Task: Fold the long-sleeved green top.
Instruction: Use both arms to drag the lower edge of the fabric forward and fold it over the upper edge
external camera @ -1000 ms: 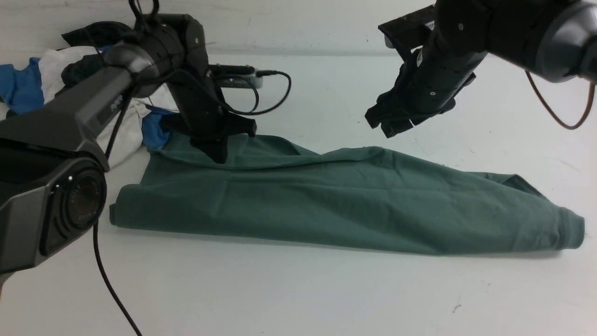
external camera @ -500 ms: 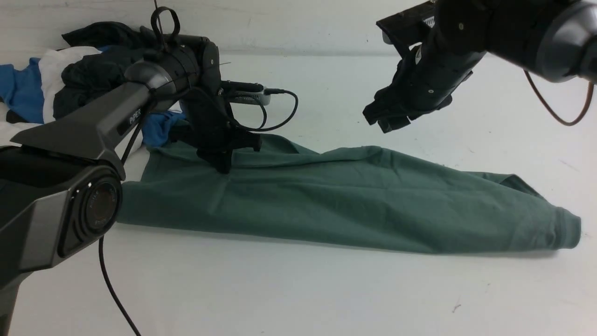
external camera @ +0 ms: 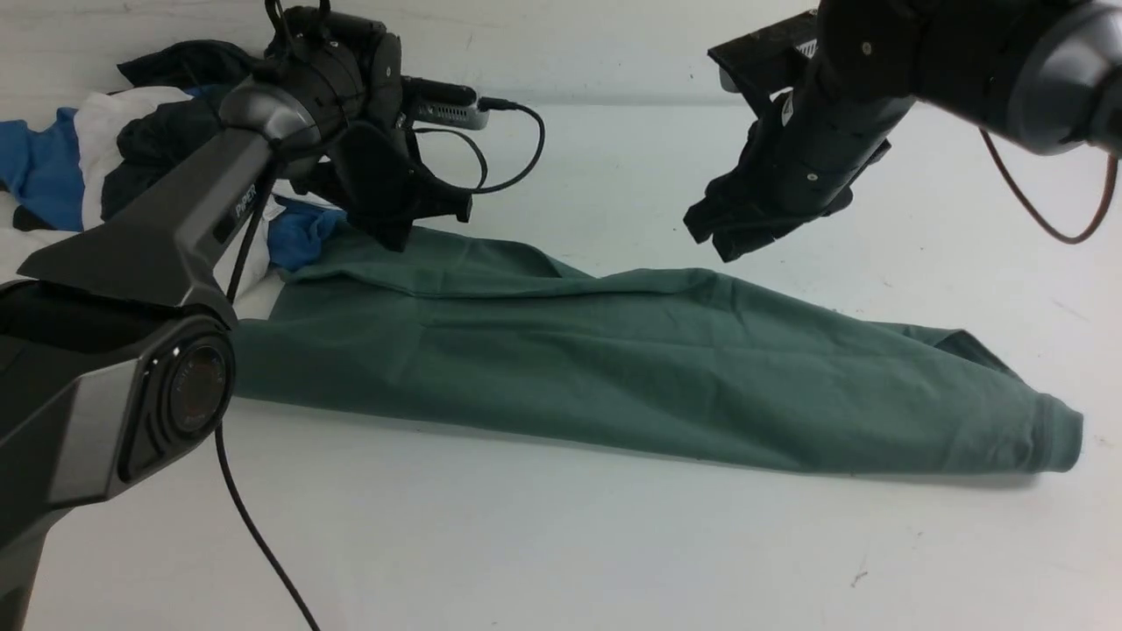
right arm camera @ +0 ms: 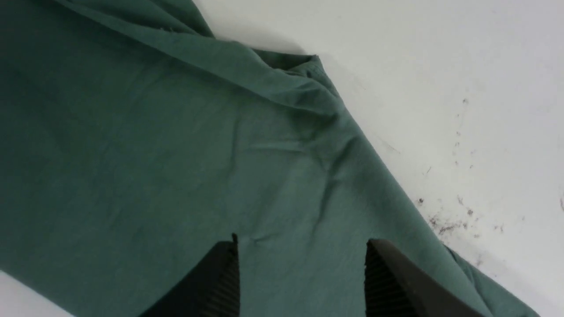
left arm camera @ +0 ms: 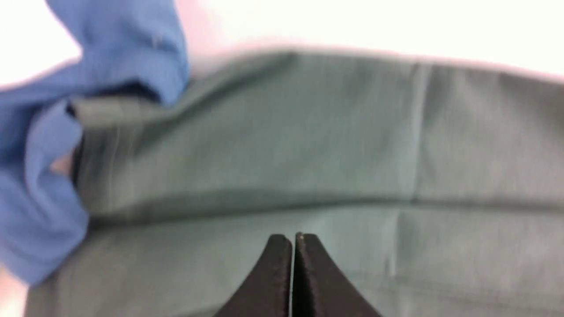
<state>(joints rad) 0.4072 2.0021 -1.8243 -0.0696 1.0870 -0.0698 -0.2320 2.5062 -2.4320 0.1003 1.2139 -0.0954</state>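
1. Since the earlier frame, the left gripper [external camera: 392, 235] has travelled a short way over the left end of the cloth, toward the top of the front view. Its tip now sits at the far edge of the green long-sleeved top [external camera: 614, 368], just beside a blue garment [external camera: 302, 232].
2. Left gripper condition: the jaws are fully closed. In the left wrist view the two fingers [left arm camera: 273, 281] press flat against each other, and no cloth shows between them. Green fabric fills the area beyond them, with blue fabric at frame left. This view is blurred.
3. The right gripper [external camera: 719, 241] occupies nearly the same position as before, right of centre in the upper part of the front view, raised clear of the top.
4. Right gripper condition: the jaws stand wide apart and hold nothing. In the right wrist view the fingers [right arm camera: 216, 286] appear at the lower edge, with green cloth visible in the gap between them.
5. The top lies on the white table [external camera: 561, 543], folded into a long band running from centre left to the lower right of the front view. Its right-hand end sits slightly further toward frame left than before.
6. A pile [external camera: 96, 131] of blue, white and dark garments occupies the upper left of the front view; the blue garment touches the top's far left corner.
7. A black cable [external camera: 263, 543] crosses the table at lower left.
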